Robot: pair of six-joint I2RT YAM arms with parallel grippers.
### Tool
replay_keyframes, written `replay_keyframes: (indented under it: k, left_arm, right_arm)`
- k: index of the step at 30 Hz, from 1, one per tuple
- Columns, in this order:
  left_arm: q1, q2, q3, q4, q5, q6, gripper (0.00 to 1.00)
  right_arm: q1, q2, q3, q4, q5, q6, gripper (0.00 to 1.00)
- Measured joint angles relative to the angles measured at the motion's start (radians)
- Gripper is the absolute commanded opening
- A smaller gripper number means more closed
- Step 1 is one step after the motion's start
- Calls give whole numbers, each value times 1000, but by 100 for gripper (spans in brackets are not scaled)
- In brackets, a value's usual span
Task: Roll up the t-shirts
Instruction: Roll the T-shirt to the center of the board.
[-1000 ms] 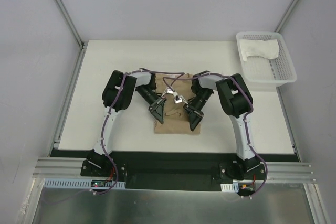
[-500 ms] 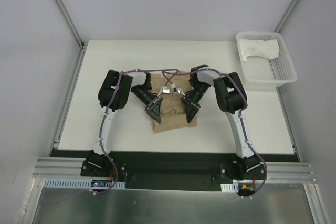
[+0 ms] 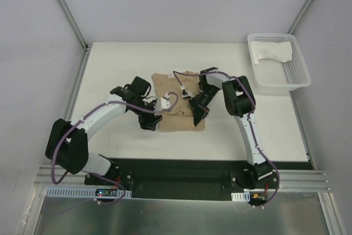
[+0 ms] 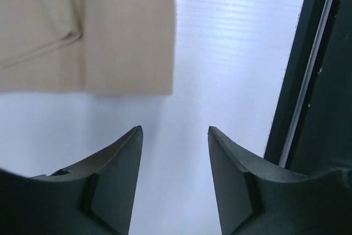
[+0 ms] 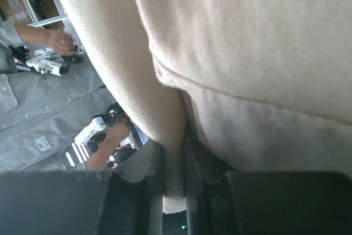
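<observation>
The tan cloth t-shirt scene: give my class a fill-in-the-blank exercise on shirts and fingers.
The tan cloth t-shirt lies on the white ___.
The right arm's fingers are shut on the ___ t-shirt.
The left arm's fingers stand ___, holding nothing.
The white cloth t-shirt lies in the white plastic mesh ___.
Missing: table; tan; open; basket.
</observation>
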Motion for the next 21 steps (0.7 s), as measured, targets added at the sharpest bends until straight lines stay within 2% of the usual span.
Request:
replay_keyframes:
  k: [3, 7, 13, 18, 19, 21]
  left_arm:
    - [-147, -92, -131, 118, -89, 40, 56]
    - [-277, -111, -199, 236, -171, 74, 56]
    - [-323, -26, -192, 377, -239, 82, 57]
    - [-327, 55, -192, 418, -288, 105, 57]
    - [-327, 69, -192, 426, -293, 113, 56]
    - [-327, 96, -192, 440, -305, 135, 54]
  right_arm:
    - [4, 6, 13, 0, 5, 26, 11]
    - [10, 6, 19, 0, 15, 39, 11]
    - [10, 6, 19, 0, 15, 41, 10]
    - [10, 6, 19, 0, 15, 42, 11]
    - [10, 6, 19, 0, 15, 42, 13]
    - [10, 6, 19, 0, 15, 42, 21]
